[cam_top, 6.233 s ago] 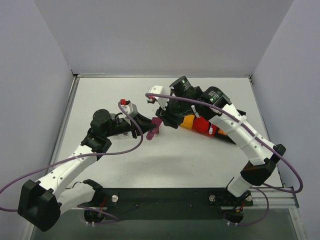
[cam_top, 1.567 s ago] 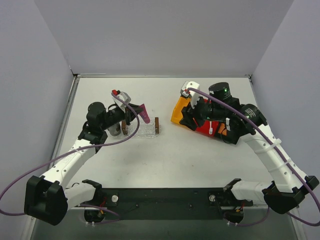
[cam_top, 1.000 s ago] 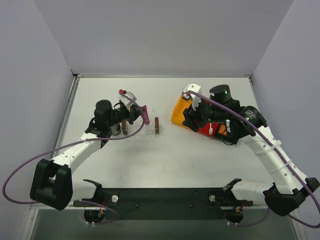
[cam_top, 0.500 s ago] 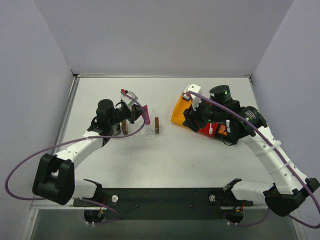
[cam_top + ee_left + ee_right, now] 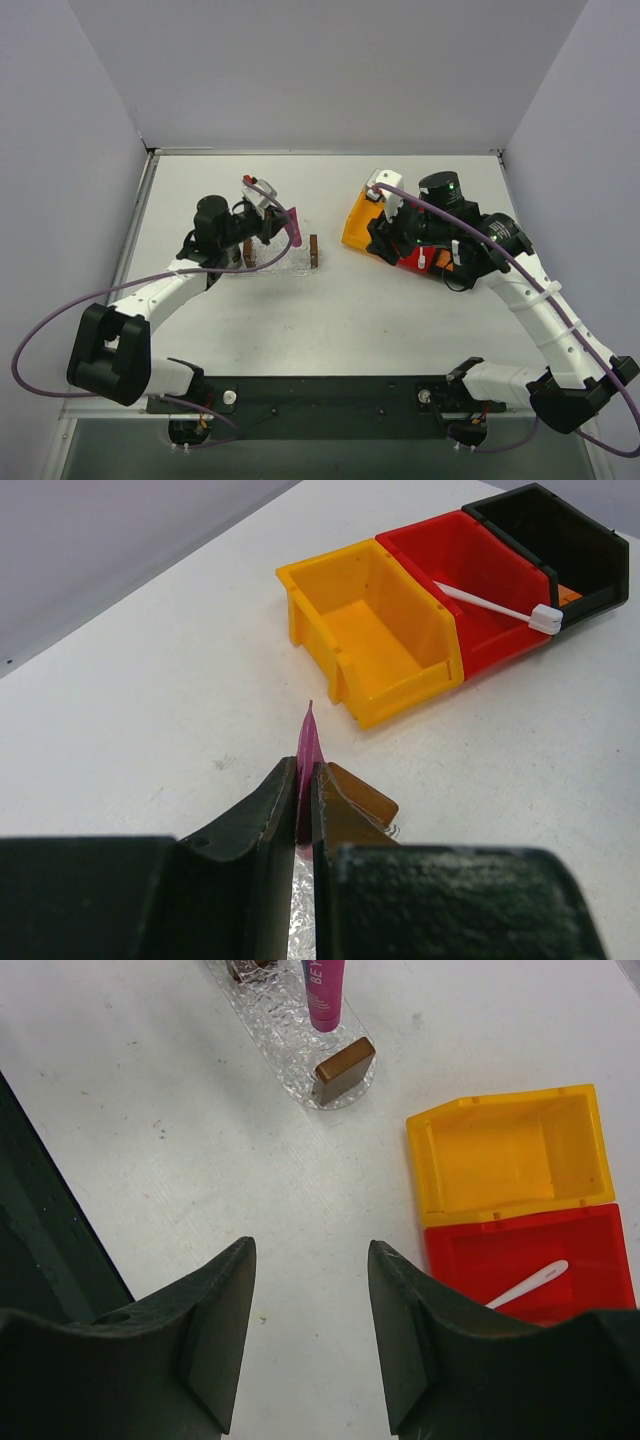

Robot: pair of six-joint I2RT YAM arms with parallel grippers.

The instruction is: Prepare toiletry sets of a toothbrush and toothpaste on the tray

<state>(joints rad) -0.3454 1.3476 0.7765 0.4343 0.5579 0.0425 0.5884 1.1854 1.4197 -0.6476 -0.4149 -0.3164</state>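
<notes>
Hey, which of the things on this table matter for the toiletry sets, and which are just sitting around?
For the job:
pink toothpaste tube
white toothbrush, lying in the red bin
clear tray

Just lying about:
orange bin
red bin
black bin

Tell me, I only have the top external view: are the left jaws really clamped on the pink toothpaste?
Observer: Yes; the left wrist view shows the left jaws shut on the pink toothpaste, its thin edge showing between them.
Operator: Where is the toothbrush? The right arm covers the red bin.
Observer: The white toothbrush lies inside the red bin.
Operator: And the right jaws?
Observer: Open and empty, above bare table between the tray and the orange bin.
</notes>
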